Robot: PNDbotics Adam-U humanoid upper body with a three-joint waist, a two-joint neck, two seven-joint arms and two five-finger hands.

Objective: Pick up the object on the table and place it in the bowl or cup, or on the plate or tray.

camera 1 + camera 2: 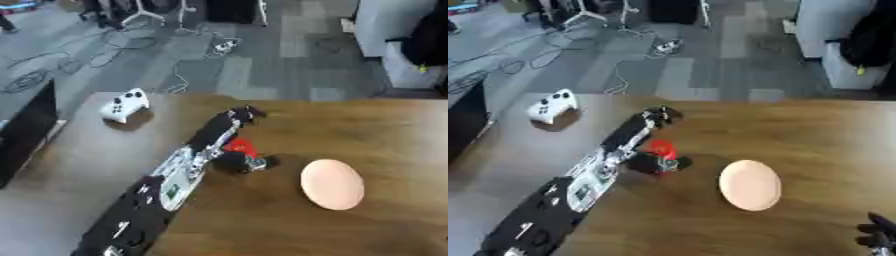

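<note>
The left arm reaches across the wooden table (pixel 385 130), and its left hand (pixel 238 116) is a dark blur at the far end; its fingers and thumb are apart. Between the left hand's fingers and thumb, as seen, sits a small red object (pixel 240 146) (its shape is too smeared to name, and I cannot tell whether the hand touches it). The red object lies on the table, near the plate but apart from it.

The peach-coloured plate (pixel 332 184) lies flat and holds nothing.

Only the tip of the right hand (pixel 877 234) shows, cut off by the lower right corner of the right eye view, its dark fingers pointing left and relaxed.

A white game controller (pixel 124 104) rests near the table's far left corner.
</note>
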